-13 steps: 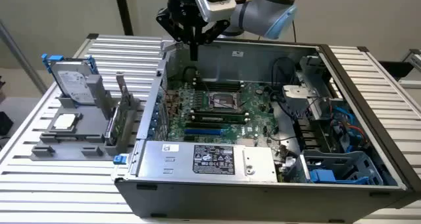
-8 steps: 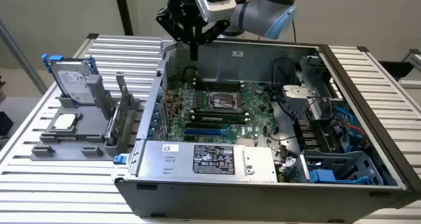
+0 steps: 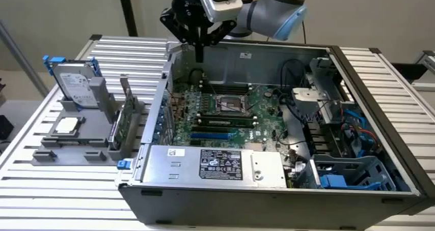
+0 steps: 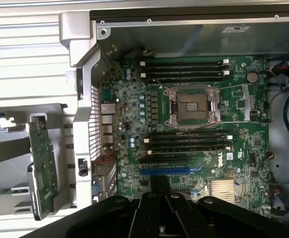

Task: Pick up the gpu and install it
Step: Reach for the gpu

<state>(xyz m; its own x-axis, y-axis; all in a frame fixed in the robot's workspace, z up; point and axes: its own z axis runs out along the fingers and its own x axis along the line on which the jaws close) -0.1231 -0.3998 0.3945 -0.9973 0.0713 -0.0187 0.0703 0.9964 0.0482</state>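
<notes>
The gpu [image 3: 122, 120] stands on edge in a grey fixture [image 3: 68, 154] at the exterior view's left, beside the open computer case; its silver bracket points up. In the wrist view the gpu [image 4: 41, 166] shows as a thin green card outside the case wall. My gripper [image 3: 199, 55] hangs above the far left corner of the case, well away from the gpu, its dark fingers drawn together with nothing between them. The wrist view has the gripper [image 4: 160, 182] over the motherboard [image 4: 233, 148], high up, its fingertips overlapping the lower edge of the blue card slot [image 4: 165, 171].
The fixture also holds a silver hard drive with blue rails [image 3: 75, 83] and a small square CPU chip [image 3: 68, 125]. Inside the case are the CPU socket [image 4: 193, 106], memory sticks, a power supply [image 3: 211, 165], cables and a blue drive cage [image 3: 340, 180].
</notes>
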